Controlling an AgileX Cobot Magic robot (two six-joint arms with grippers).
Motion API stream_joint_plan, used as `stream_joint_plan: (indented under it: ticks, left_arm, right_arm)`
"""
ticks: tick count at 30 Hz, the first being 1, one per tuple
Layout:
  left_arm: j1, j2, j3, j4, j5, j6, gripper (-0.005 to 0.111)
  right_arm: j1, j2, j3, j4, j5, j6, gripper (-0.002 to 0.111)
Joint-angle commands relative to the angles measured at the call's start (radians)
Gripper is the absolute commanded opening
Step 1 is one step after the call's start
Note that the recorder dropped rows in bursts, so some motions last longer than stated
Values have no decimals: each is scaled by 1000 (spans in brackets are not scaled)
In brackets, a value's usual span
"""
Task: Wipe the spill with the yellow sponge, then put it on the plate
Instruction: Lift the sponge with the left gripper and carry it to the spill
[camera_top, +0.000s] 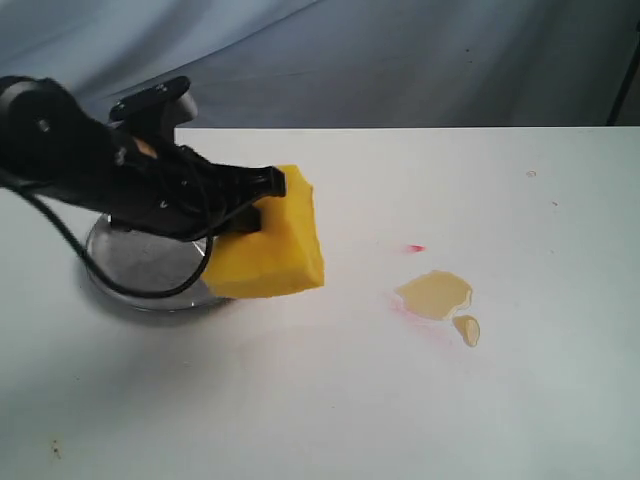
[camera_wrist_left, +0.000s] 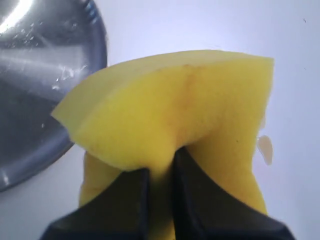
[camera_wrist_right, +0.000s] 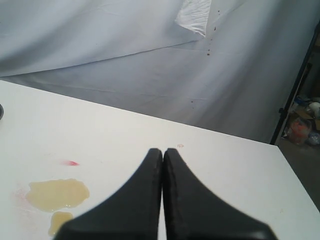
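Exterior view: the left jaws are clenched on the yellow sponge (camera_top: 285, 250), pinching its upper edge. The sponge hangs tilted, with its broad face turned toward the spill. Its lower edge is clear of the white surface (camera_top: 330, 400).

The plate (camera_top: 130, 298) lies at 9 o'clock of the sponge, partly hidden behind the left arm (camera_top: 80, 160) and its cable. The sponge's lower corner overlaps the plate's near rim in this view.

The spill (camera_top: 434, 294) sits at 3 o'clock of the sponge, well apart from it. A small droplet (camera_top: 467, 329) lies at 5 o'clock of the main puddle, just beside it. A faint red mark (camera_top: 416, 247) lies at 11 o'clock of the puddle.

Left wrist view: the foam (camera_wrist_left: 170, 105) is creased where the jaws bite into it. The plate (camera_wrist_left: 40, 90) shows beside it, bare and shiny.

Right wrist view: the right jaws are pressed together with nothing between them, held above the surface. The spill (camera_wrist_right: 57, 194), its droplet (camera_wrist_right: 60, 221) and the red mark (camera_wrist_right: 73, 163) lie clear of them.
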Motion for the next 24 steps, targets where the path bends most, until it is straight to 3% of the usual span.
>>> stream_joint_plan:
  ticks: [1, 9, 24]
  left_arm:
    - [-14, 128, -166, 67, 119, 61, 0]
    - [-57, 401, -469, 71, 305, 288, 0]
    - [-156, 737, -1025, 211, 621, 426, 0]
  right_arm:
    - [-1, -4, 4, -10, -7, 1, 0]
    - [-1, -4, 4, -10, -7, 1, 0]
    - [-1, -4, 4, -10, -7, 1, 0]
